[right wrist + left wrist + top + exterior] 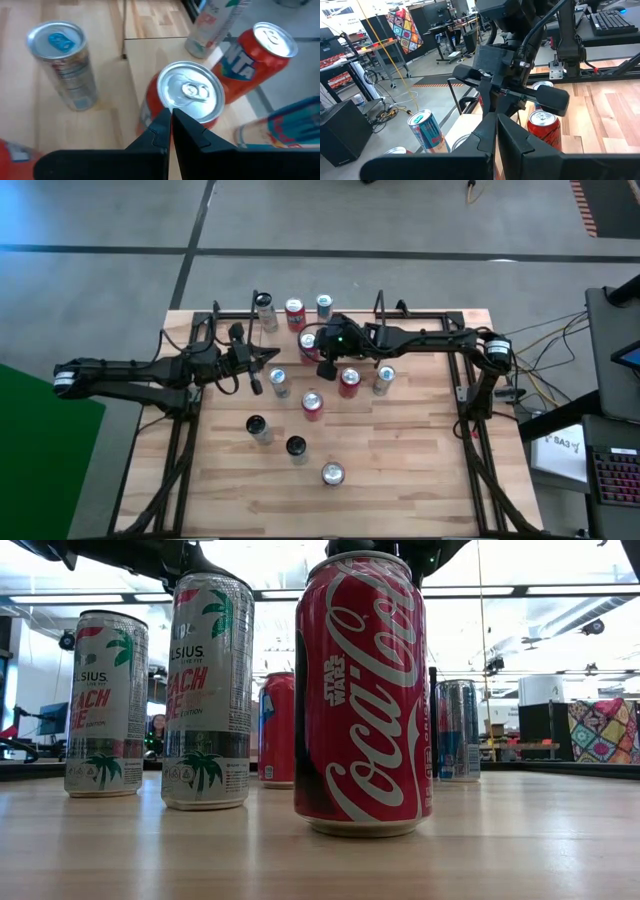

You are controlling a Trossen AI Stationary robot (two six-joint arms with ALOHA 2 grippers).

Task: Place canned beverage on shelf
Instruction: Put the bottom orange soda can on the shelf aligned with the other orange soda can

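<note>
The right gripper (170, 131) hovers above a red aluminium can (186, 97) at frame centre, fingers pressed together (holding nothing). The left gripper (496, 131), lower centre of its view, has its fingers closed and empty too.

Grey concrete floor (400, 220) w/ dark seam lines round the wood counter (400, 470); green panel (40, 470) beside it, patchwork quilt (604, 730) behind, ceiling strip lights (560, 588) on.

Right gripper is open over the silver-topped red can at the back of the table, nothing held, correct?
Not quite: the right gripper is shut, not open. The right wrist view shows its two fingertips pressed together. The rest stands: it hangs over the silver-topped red can at the back of the table and holds nothing.
</note>
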